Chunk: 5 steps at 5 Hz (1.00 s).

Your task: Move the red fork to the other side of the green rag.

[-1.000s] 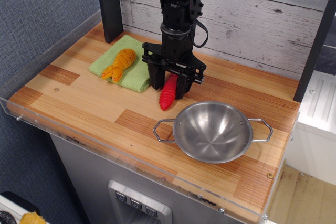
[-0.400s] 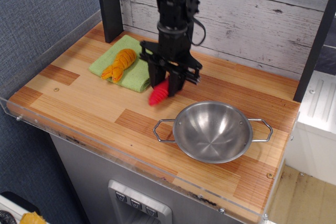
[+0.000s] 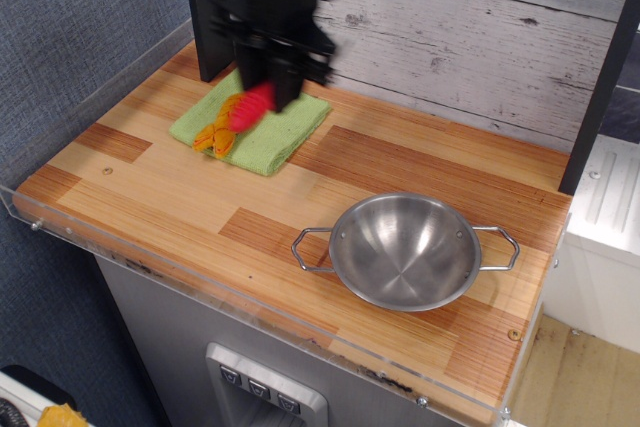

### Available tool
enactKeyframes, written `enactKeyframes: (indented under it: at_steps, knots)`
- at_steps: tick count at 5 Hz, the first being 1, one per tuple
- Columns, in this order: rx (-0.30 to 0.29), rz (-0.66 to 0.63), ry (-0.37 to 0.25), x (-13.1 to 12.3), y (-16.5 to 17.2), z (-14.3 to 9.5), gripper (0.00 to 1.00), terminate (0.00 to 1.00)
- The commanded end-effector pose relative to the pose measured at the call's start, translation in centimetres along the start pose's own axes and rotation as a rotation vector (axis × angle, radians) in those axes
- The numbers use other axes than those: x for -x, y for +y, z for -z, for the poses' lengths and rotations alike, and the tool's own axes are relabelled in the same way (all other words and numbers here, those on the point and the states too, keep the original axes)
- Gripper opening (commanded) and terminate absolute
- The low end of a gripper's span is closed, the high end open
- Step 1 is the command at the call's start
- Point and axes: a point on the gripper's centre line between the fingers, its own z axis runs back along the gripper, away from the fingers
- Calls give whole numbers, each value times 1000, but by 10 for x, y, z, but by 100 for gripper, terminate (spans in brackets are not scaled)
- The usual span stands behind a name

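The green rag (image 3: 275, 137) lies folded at the back left of the wooden table. My gripper (image 3: 268, 82) hangs above the rag and is shut on the red fork (image 3: 252, 107), holding it by its upper end in the air over the rag. The red ribbed handle points down and to the left; the tines are hidden between the fingers. An orange ridged item (image 3: 222, 127) lies on the left half of the rag, just below the fork's handle tip.
A steel bowl (image 3: 405, 250) with two wire handles stands at the front right. A dark post (image 3: 207, 12) rises behind the rag. A white plank wall (image 3: 480, 37) runs along the back. A clear plastic lip (image 3: 200, 277) edges the front and left.
My gripper has lifted the red fork from the table right of the rag and carried it left and back, so it is now above the rag.
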Motion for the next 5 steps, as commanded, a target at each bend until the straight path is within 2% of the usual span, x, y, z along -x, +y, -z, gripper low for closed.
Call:
enactKeyframes:
  at_steps: [1, 2, 3, 4, 5]
  knots:
    - [-25, -122, 10, 44, 78, -7, 0, 0]
    - [41, -216, 79, 81, 92, 19, 0, 0]
    - [72, -239, 72, 100, 91, 33, 0, 0]
    - [136, -172, 85, 95, 94, 53, 0, 0]
    - [192, -78, 59, 81, 105, 70, 0, 0]
